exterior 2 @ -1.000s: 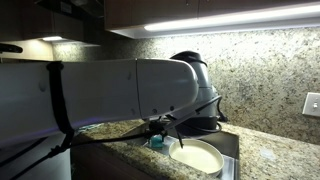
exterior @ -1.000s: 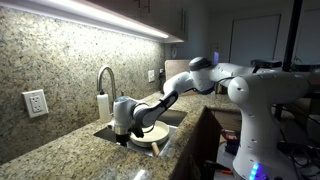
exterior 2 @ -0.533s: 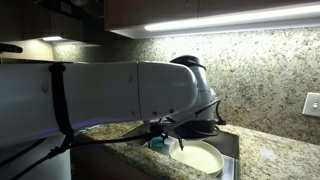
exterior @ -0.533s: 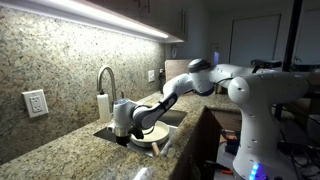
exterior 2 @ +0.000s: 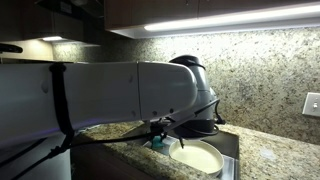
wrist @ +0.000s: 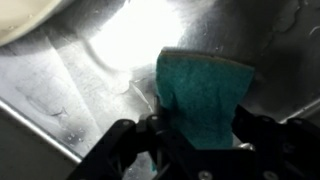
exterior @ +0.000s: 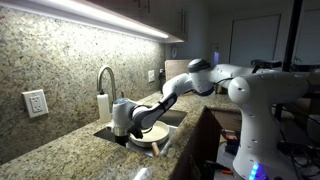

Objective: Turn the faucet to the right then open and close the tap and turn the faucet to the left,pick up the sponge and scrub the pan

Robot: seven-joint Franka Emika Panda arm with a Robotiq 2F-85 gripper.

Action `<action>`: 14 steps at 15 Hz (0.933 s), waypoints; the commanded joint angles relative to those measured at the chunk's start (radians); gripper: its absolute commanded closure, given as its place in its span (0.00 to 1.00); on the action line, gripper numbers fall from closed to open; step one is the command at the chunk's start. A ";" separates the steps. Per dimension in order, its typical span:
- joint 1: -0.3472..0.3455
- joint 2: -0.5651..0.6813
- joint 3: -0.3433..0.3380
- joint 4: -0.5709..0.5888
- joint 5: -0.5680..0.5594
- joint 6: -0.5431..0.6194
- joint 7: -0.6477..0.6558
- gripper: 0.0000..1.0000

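Note:
In the wrist view the teal sponge (wrist: pixel 205 90) lies on the steel sink floor (wrist: pixel 80 75), and my gripper (wrist: pixel 200 125) stands over it with one dark finger pressed against each of its sides. In both exterior views the gripper (exterior: pixel 124 138) (exterior 2: pixel 157 133) reaches down into the sink next to the cream-white pan (exterior: pixel 157 134) (exterior 2: pixel 197 157). A bit of the sponge (exterior 2: pixel 156 143) shows below the fingers. The silver gooseneck faucet (exterior: pixel 105 74) rises behind the sink. A pale pan edge (wrist: pixel 20 15) fills the wrist view's top left corner.
A white soap bottle (exterior: pixel 103 104) stands beside the faucet. Granite counter (exterior: pixel 60 140) and backsplash surround the sink, with wall outlets (exterior: pixel 35 102) (exterior 2: pixel 313 103). The arm's thick white link (exterior 2: pixel 100 95) blocks much of an exterior view.
The arm has stayed over the sink. The jaws have drawn in from wide open onto the sponge's sides.

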 commanded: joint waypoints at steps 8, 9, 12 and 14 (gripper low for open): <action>-0.021 0.003 0.016 -0.025 -0.058 -0.026 -0.010 0.97; -0.023 0.006 0.016 -0.028 -0.060 -0.027 -0.006 0.97; -0.030 0.019 0.017 -0.040 -0.072 -0.032 0.012 0.97; -0.037 0.033 0.019 -0.051 -0.085 -0.039 0.025 0.97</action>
